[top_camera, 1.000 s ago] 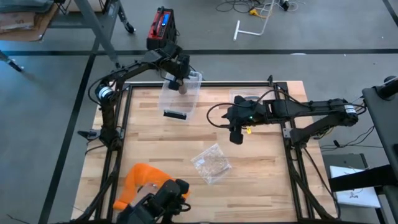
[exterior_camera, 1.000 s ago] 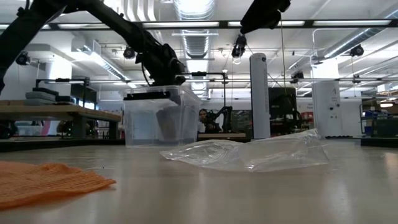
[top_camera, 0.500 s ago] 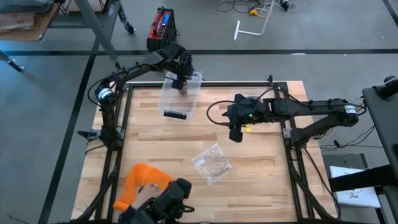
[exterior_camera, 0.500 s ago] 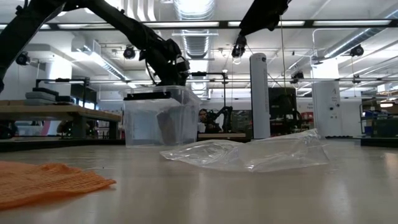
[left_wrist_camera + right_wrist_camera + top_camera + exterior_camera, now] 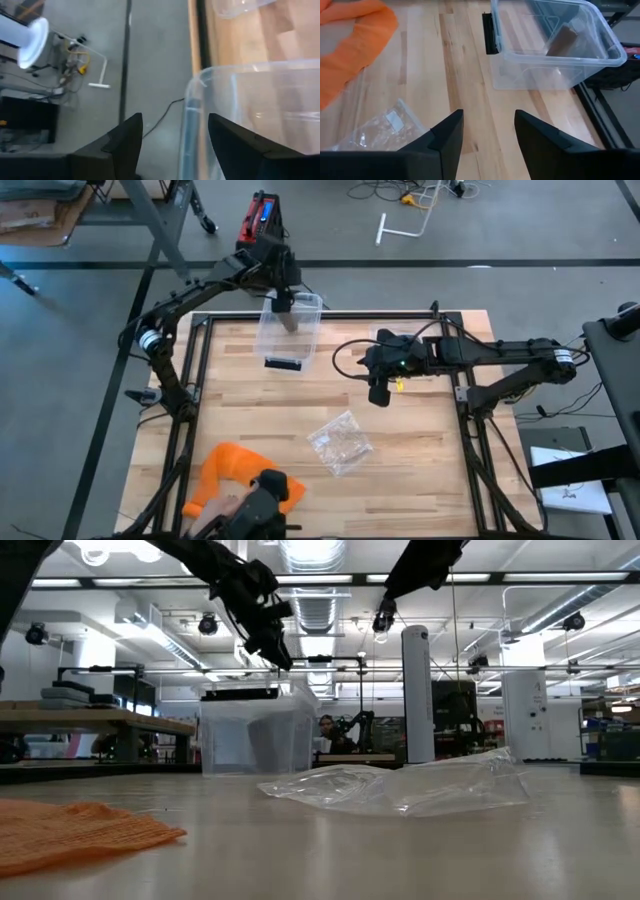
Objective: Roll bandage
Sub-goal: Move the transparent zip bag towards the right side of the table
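My left gripper hangs above the far rim of the clear bin at the table's 11 o'clock, fingers apart and empty, arm arched in from the table's left edge. The rolled bandage leans inside that bin. My right gripper hovers mid-table, fingers apart and empty, arm stretched from 3 o'clock.

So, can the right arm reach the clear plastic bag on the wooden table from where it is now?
Probably yes. The right gripper hovers open above bare wood, and the clear plastic bag lies apart from the orange cloth and the clear plastic bin, with nothing between.
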